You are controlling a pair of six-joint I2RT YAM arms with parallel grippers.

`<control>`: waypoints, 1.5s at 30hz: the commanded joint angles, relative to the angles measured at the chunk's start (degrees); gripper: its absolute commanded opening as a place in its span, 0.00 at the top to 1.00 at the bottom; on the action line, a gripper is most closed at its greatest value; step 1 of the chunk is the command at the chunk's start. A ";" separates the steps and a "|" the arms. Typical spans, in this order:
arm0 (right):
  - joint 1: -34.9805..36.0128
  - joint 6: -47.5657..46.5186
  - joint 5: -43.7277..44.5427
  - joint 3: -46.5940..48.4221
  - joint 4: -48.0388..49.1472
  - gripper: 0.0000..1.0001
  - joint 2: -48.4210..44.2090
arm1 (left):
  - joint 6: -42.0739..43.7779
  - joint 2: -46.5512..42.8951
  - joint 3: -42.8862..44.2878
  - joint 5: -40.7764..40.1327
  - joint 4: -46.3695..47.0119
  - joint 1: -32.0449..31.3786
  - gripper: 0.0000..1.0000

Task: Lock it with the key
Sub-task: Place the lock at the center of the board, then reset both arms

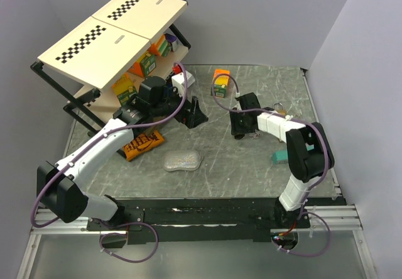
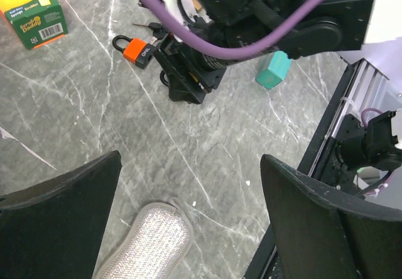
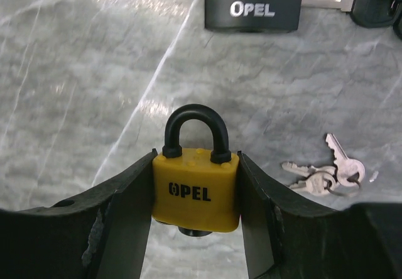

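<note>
Walls [image 1: 251, 15]: plain pale grey, on three sides.
Tabletop [image 1: 239, 166]: grey veined stone-look slab, beneath the left gripper [image 1: 196, 114].
Shelf unit [image 1: 113, 34]: black frame, cream checker-marked top, close beside that gripper.

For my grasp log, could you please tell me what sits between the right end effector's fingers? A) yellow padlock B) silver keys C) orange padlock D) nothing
A: the right wrist view shows the yellow padlock pinched by the right end effector, with the orange padlock and silver keys lying apart.
</note>
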 commanded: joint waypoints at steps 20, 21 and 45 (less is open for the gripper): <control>-0.31 7.95 2.60 5.36 -3.71 0.09 1.98 | 1.49 1.88 3.90 -0.51 -3.51 1.24 0.04; -0.22 7.77 2.33 5.19 -3.80 0.07 1.09 | 1.75 2.05 4.60 -0.08 -4.12 1.32 0.04; -11.38 -8.93 -27.64 -1.22 -2.66 0.01 -40.74 | 6.77 17.44 21.84 -8.07 -21.63 2.73 0.04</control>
